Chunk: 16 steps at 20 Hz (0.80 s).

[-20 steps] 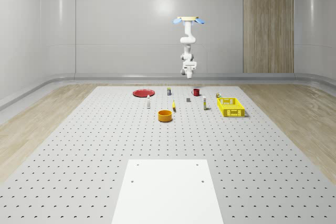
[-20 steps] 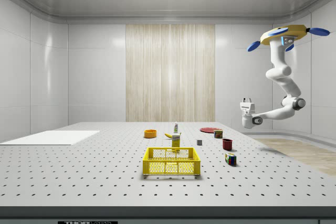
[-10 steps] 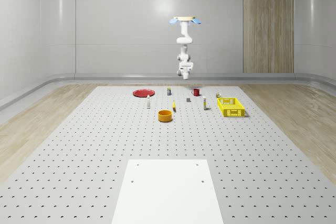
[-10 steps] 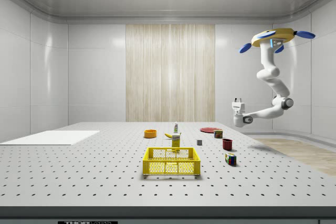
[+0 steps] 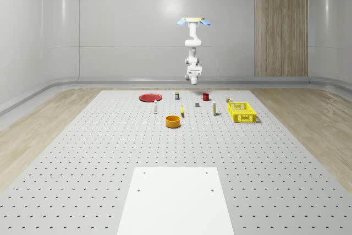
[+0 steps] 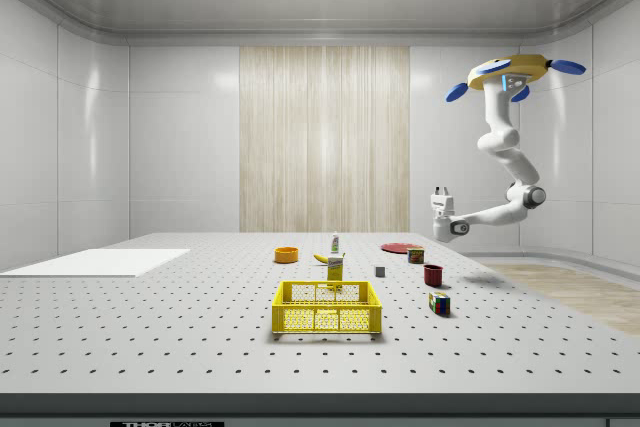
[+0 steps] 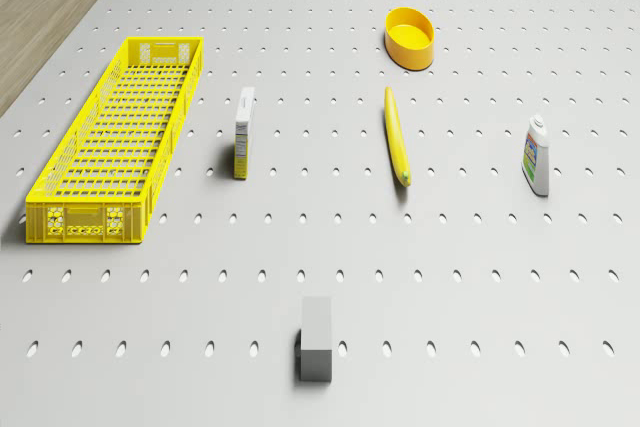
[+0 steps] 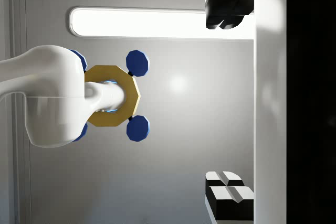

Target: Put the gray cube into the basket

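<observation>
Well apart: gray cube (image 7: 317, 338), upturned fingers (image 8: 227, 189).

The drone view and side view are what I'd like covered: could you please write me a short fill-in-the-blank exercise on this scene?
1. The basket is coloured ____.
2. In the drone view, the long thin fruit lying between the carton and the bottle is a ____.
3. In the side view the drone hovers high in the air, and the gripper points ____.
4. The gray cube rests on the ____, outside the basket.

Missing words: yellow; banana; up; table
</observation>
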Motion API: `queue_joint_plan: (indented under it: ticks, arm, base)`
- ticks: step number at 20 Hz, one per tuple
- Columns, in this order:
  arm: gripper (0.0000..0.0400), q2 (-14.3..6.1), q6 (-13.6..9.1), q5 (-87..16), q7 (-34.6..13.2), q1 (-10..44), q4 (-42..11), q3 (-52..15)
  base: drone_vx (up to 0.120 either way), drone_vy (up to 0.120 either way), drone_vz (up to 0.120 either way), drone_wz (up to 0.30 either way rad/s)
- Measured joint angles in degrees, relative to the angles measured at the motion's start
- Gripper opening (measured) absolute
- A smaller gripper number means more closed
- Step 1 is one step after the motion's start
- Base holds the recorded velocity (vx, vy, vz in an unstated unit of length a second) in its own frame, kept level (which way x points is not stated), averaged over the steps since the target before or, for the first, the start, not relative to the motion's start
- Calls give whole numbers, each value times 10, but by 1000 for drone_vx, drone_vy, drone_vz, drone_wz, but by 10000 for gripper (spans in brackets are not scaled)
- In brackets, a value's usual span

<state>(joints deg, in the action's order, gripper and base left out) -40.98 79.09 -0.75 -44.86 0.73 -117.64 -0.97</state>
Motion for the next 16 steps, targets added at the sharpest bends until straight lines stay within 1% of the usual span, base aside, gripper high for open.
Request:
queue_joint_plan:
  ticks: [6, 11, 14, 16]
  arm:
    - [400, -2, 3, -17, -2, 4, -2, -12]
    - [400, -4, 5, -52, -7, 11, -6, -37]
    - [400, -6, 7, -92, -12, 20, -11, -65]
    - [400, -8, 9, -132, -18, 29, -18, -93]
  base:
    - [120, 0, 0, 0]
    - [120, 0, 0, 0]
    - [120, 0, -93, 0]
    - [120, 0, 0, 0]
